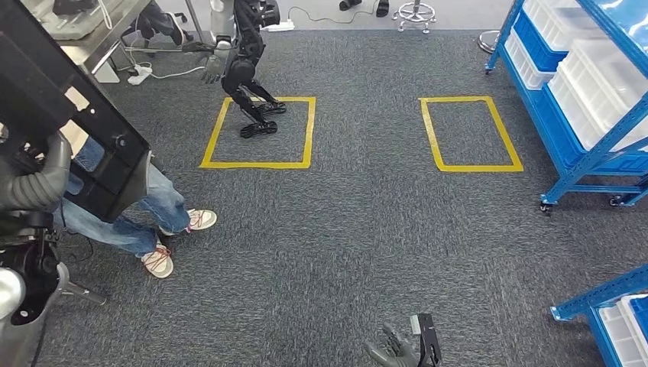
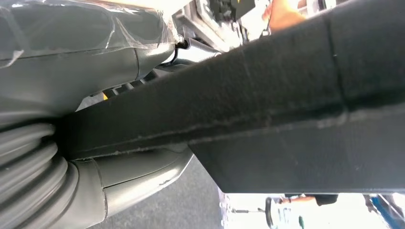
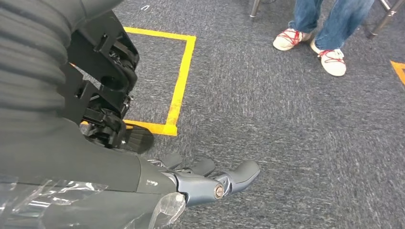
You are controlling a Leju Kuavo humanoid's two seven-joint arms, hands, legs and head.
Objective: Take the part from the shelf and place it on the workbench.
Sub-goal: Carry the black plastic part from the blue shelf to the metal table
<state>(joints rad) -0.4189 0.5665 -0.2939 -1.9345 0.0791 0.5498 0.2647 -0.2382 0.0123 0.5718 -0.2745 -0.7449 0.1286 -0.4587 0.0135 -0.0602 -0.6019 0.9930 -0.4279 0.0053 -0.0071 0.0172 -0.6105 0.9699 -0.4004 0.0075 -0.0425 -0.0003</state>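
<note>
Up at our left side, our left hand (image 1: 34, 180) grips the part (image 1: 65, 115), a large flat black panel with a matte, slightly grainy surface, held tilted above the floor; our right hand (image 1: 397, 350) hangs low over the carpet (image 1: 367, 229) with fingers loosely spread and nothing in it. Just behind the panel we see a seated person's jeans and white sneakers with red laces (image 1: 159, 260). Farther out lie two yellow tape rectangles (image 1: 470, 134), another robot (image 1: 244, 69) standing in one, and blue metal shelves (image 1: 581, 99) holding white bins.
</note>
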